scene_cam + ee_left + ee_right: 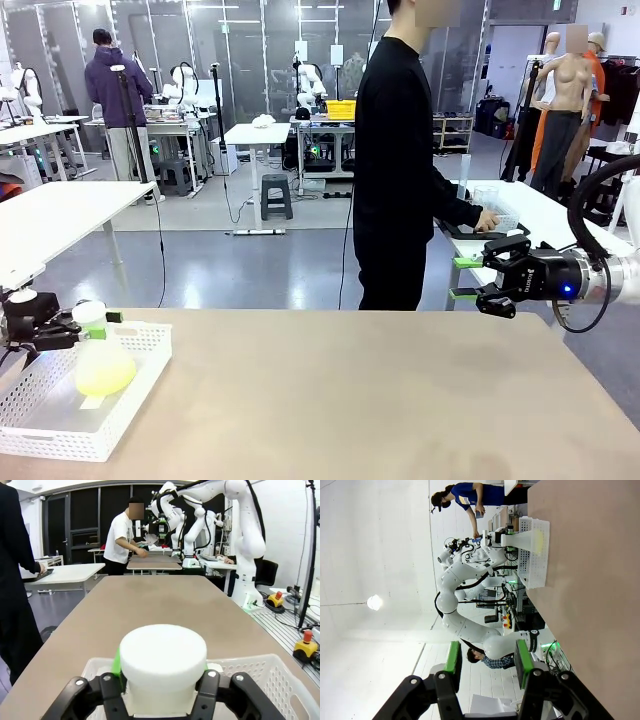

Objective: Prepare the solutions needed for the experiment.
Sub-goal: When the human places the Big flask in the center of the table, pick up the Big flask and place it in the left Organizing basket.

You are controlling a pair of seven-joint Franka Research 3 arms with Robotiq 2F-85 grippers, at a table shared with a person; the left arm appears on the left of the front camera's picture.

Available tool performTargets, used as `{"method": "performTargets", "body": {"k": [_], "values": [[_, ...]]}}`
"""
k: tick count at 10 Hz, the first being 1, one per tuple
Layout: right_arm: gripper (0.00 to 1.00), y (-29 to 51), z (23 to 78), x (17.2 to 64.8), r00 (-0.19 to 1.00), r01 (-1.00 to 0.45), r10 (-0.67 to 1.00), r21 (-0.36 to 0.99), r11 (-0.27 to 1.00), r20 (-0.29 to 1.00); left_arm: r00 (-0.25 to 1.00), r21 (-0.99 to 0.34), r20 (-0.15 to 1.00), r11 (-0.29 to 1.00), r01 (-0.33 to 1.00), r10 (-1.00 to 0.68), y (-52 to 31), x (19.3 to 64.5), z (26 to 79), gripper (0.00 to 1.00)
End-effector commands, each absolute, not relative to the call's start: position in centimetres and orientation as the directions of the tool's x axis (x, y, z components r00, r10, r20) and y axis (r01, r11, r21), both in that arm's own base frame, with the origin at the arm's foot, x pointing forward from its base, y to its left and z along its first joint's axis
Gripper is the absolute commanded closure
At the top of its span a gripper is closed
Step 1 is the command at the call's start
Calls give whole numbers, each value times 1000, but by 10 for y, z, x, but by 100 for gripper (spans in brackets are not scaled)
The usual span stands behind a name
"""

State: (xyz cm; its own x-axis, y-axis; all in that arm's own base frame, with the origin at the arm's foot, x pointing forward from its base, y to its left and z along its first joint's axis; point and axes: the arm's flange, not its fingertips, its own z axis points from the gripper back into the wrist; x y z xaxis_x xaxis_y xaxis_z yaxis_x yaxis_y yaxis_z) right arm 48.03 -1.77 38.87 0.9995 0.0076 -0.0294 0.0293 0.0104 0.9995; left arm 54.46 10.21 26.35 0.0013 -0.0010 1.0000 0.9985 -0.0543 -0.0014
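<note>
Flask [100,355] of yellow-green liquid [104,377], upright in near-left basket [140,385]; left gripper [72,327] clamps its neck; right gripper [466,277] far right, wide, empty.

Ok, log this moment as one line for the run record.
left end effector: shut on flask neck, in white basket | right end effector: open, empty, above table's far edge | person: at side table
</note>
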Motion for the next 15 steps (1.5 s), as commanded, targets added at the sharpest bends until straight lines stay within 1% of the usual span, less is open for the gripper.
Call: {"method": "performTargets", "body": {"k": [1, 2, 3, 4, 5, 6, 15], "values": [[45, -17, 390, 481, 1000, 27, 7, 1000, 8, -27, 25, -25, 1000, -56, 998, -1, 112, 550, 262, 0], [45, -17, 390, 481, 1000, 27, 7, 1000, 8, -27, 28, -28, 1000, -57, 998, -7, 114, 550, 263, 12], [45, -17, 390, 481, 1000, 27, 7, 1000, 8, -27, 17, -17, 1000, -56, 998, -4, 112, 553, 267, 0], [45, -17, 390, 481, 1000, 27, 7, 1000, 8, -27, 17, -16, 1000, -38, 999, 14, 112, 557, 267, 0], [45, -17, 390, 481, 1000, 27, 7, 1000, 8, -27, 25, -22, 998, -46, 999, 51, 112, 561, 268, 0], [45, -17, 390, 481, 1000, 27, 7, 1000, 8, -27, 4, -4, 1000, -39, 999, -5, 111, 548, 265, 0], [45, -17, 390, 481, 1000, 27, 7, 1000, 8, -27, 7, -7, 1000, -41, 999, -2, 111, 549, 265, 0]]}}
